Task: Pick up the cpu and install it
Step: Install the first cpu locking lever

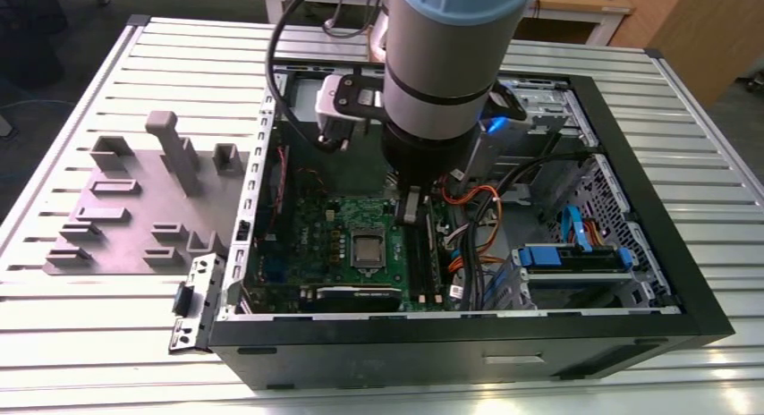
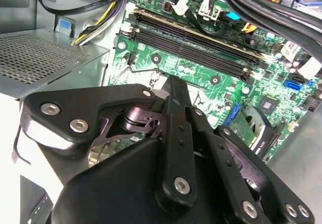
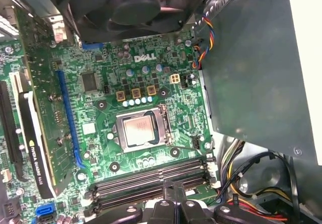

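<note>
With the cpu (image 3: 138, 131) already lying square in its motherboard socket (image 3: 118, 133), the gripper (image 2: 173, 90) hung above the memory slots (image 3: 151, 176), closed and empty, and any retreat looked best kept straight up, clear of the cables (image 1: 471, 218).

the arm (image 1: 448, 48) is a thick grey cylinder with pale blue cap; its black gripper (image 2: 173, 133) shows silver screw heads on flat linkages.

- The exterior view looked down from high and fairly far onto an open black computer case (image 1: 478, 343) on a slatted metal table (image 1: 72, 343).
- Both wrist views sat close inside the case, sharing the green circuit board (image 3: 100, 133) (image 2: 201, 75), seen from opposite sides.
</note>
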`<state>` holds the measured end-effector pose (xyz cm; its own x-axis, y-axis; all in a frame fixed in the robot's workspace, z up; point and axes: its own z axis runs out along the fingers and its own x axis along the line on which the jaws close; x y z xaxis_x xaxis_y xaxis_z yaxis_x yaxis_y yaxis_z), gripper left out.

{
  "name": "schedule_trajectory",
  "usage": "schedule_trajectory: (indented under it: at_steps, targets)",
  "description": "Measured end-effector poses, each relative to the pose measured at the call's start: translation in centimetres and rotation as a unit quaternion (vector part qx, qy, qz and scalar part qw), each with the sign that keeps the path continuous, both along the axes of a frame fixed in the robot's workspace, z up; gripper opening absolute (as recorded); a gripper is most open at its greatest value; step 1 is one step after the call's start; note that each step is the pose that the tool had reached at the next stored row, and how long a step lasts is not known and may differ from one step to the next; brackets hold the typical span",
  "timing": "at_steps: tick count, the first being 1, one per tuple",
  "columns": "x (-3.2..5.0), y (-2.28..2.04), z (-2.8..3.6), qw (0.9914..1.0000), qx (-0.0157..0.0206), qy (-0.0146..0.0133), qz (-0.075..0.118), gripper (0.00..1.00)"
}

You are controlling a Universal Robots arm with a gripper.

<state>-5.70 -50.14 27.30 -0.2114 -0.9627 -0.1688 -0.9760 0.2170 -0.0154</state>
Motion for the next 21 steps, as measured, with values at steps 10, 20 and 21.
schedule_trajectory:
  at_steps: [10,20,21]
  targets:
    - [0.37,0.15,-0.36,0.99966,0.0016,0.0022,0.026,0.11]
    - [1.21,0.26,-1.06,0.9992,0.0284,0.0107,0.026,0.11]
    - [1.29,0.27,-1.18,0.99918,0.0288,0.0116,0.026,0.11]
